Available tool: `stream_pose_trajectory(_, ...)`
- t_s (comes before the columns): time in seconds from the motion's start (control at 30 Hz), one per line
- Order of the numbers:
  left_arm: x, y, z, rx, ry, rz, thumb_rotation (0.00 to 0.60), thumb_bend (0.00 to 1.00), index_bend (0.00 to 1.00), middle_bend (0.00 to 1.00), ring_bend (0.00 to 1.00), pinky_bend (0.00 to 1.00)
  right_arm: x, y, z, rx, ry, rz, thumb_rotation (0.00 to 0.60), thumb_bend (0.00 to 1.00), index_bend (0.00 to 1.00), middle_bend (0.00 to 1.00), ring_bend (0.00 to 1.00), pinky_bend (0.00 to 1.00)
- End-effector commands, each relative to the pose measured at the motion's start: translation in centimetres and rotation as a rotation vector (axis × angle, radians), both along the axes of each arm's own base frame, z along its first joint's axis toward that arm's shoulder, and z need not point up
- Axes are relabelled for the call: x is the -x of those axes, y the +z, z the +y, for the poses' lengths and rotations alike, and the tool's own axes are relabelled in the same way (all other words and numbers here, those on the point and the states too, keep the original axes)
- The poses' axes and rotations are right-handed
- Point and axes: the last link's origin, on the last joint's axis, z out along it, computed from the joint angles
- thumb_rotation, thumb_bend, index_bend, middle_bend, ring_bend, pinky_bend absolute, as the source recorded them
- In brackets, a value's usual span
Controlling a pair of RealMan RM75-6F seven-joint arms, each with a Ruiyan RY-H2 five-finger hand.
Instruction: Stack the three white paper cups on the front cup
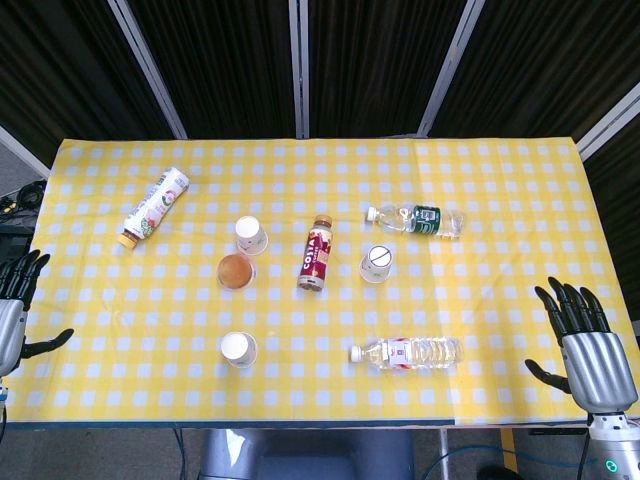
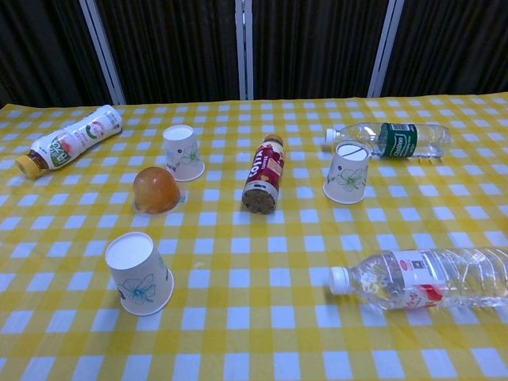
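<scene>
Three white paper cups stand upside down on the yellow checked table. The front cup (image 1: pixel 238 349) (image 2: pixel 140 273) is near the front edge, left of centre. A second cup (image 1: pixel 251 236) (image 2: pixel 182 152) stands further back on the left. The third cup (image 1: pixel 377 263) (image 2: pixel 347 172) is right of centre. My left hand (image 1: pixel 14 305) hovers at the far left edge, fingers spread, holding nothing. My right hand (image 1: pixel 585 345) is at the front right corner, fingers spread and empty. Neither hand shows in the chest view.
An orange dome-shaped object (image 1: pixel 235 270) (image 2: pixel 154 190) sits beside the back left cup. A brown Costa bottle (image 1: pixel 316 254) (image 2: pixel 265 174) lies in the middle. Clear bottles lie at front right (image 1: pixel 405 352) (image 2: pixel 421 278) and back right (image 1: pixel 415 219) (image 2: pixel 393 140). A white bottle (image 1: pixel 153 206) (image 2: pixel 69 140) lies at back left.
</scene>
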Motion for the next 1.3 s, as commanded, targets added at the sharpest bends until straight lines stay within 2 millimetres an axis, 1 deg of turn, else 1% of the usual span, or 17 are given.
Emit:
stream_pose_trajectory(0.03,0.0,0.0,0.0,0.0,0.001,-0.001,0.6,0.02,0.0,0.0,0.0,0.0,0.0,0.0,0.0,-0.001,0.0,0.001,0.6,0.0,0.0,0.0,0.0,0.0)
stream_pose_trajectory(0.23,0.0,0.0,0.0,0.001,0.003,0.0,0.6,0.02,0.0,0.0,0.0,0.0,0.1,-0.2,0.0,-0.01,-0.001,0.004,0.6,0.0,0.0,0.0,0.0,0.0)
stream_pose_trajectory(0.4,-0.4,-0.1,0.1,0.003,-0.012,0.007,0.6,0.02,0.0,0.0,0.0,0.0,0.5,-0.8,-0.3,-0.044,-0.018,0.009,0.6,0.0,0.0,0.0,0.0,0.0)
stream_pose_trajectory(0.63,-0.6,-0.1,0.1,0.005,-0.016,0.015,0.6,0.02,0.0,0.0,0.0,0.0,0.2,-1.7,-1.7,-0.07,-0.006,0.007,0.6,0.0,0.0,0.0,0.0,0.0)
stream_pose_trajectory(0.7,-0.6,-0.1,0.2,0.007,-0.014,0.015,0.6,0.02,0.0,0.0,0.0,0.0,-0.2,-2.1,-2.9,-0.081,0.026,0.032,0.6,0.0,0.0,0.0,0.0,0.0)
stream_pose_trajectory(0.8,-0.7,-0.3,0.4,0.015,-0.01,0.014,0.6,0.02,0.0,0.0,0.0,0.0,-0.8,-3.2,-5.4,-0.14,0.074,0.061,0.6,0.0,0.0,0.0,0.0,0.0)
stream_pose_trajectory(0.87,-0.7,-0.4,0.5,0.019,-0.007,0.016,0.6,0.02,0.0,0.0,0.0,0.0,-1.3,-3.6,-6.8,-0.177,0.096,0.059,0.6,0.0,0.02,0.0,0.0,0.03)
stream_pose_trajectory(0.9,-0.7,-0.5,0.6,0.022,-0.005,0.017,0.6,0.02,0.0,0.0,0.0,0.0,-1.6,-3.8,-7.3,-0.193,0.104,0.053,0.6,0.0,0.03,0.0,0.0,0.06)
stream_pose_trajectory(0.97,-0.6,-0.7,0.7,0.029,0.002,0.02,0.6,0.02,0.0,0.0,0.0,0.0,-2.8,-4.5,-9.2,-0.251,0.128,0.016,0.6,0.0,0.06,0.02,0.0,0.12)
stream_pose_trajectory(1.03,-0.5,-0.8,0.8,0.033,0.01,0.024,0.6,0.02,0.0,0.0,0.0,0.0,-3.6,-4.8,-10.8,-0.277,0.146,0.016,0.6,0.0,0.08,0.07,0.01,0.18)
stream_pose_trajectory(1.13,-0.2,-0.8,1.1,0.033,0.026,0.026,0.6,0.02,0.0,0.0,0.0,0.0,-5.2,-5.8,-13.6,-0.316,0.16,0.0,0.6,0.0,0.09,0.11,0.04,0.23)
stream_pose_trajectory(1.3,0.2,-0.7,1.4,0.029,0.046,0.026,0.6,0.02,0.0,0.0,0.0,0.0,-7.9,-8.0,-16.7,-0.378,0.153,-0.073,0.6,0.0,0.1,0.14,0.09,0.28)
